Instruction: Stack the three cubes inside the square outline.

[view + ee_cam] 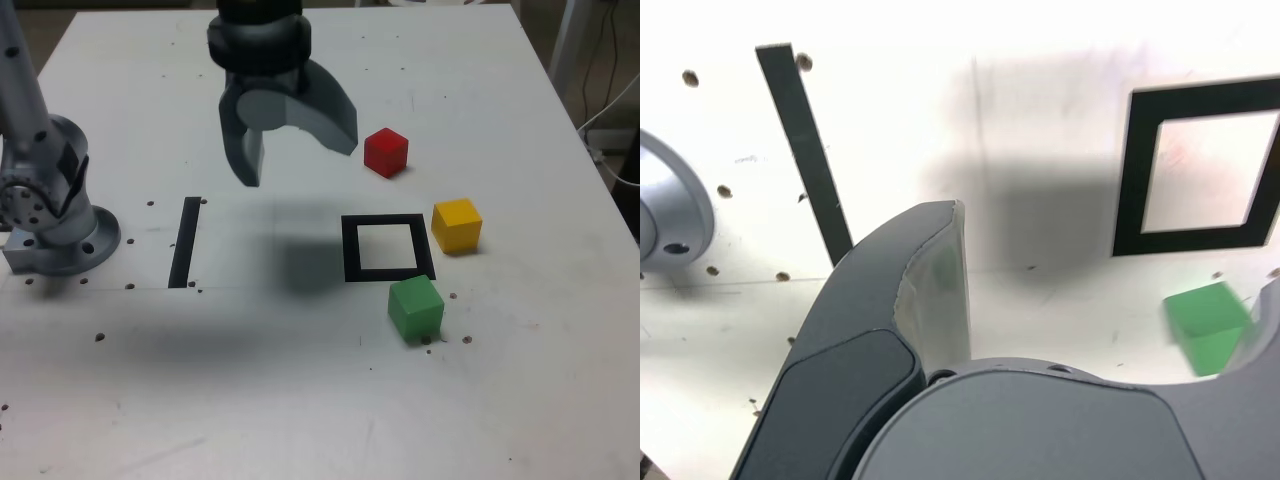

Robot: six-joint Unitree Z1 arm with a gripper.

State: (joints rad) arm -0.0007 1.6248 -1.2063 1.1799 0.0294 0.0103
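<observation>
Three cubes rest singly on the worktop (pixel 300 400), all outside the square outline (pixel 350 250). Above them, the gripper (pixel 300 168) hangs clear of the surface with its jaws spread wide and nothing between them, its shadow falling on the worktop between the square outline and the straight tape strip (pixel 185 242).

In the exterior view, the red cube (pixel 386 152) lies just to the right of the raised fingertips as they appear there, and is the closest of the three to the worktop's far edge. The yellow cube (pixel 457 226) lies farther right and lower in that view than the gripper, just beside the outline's right side and nearer than the other cubes to the worktop's right edge. The green cube (pixel 416 308) sits to the lower right of the gripper, near the outline's lower right corner; the wrist view shows a gap between cube and tape, and one finger partly covers the cube.

The outline's white middle holds no cube. Toward the exterior view's left, a grey round-footed mount (pixel 75 240) stands on the worktop, well apart from the cubes.
</observation>
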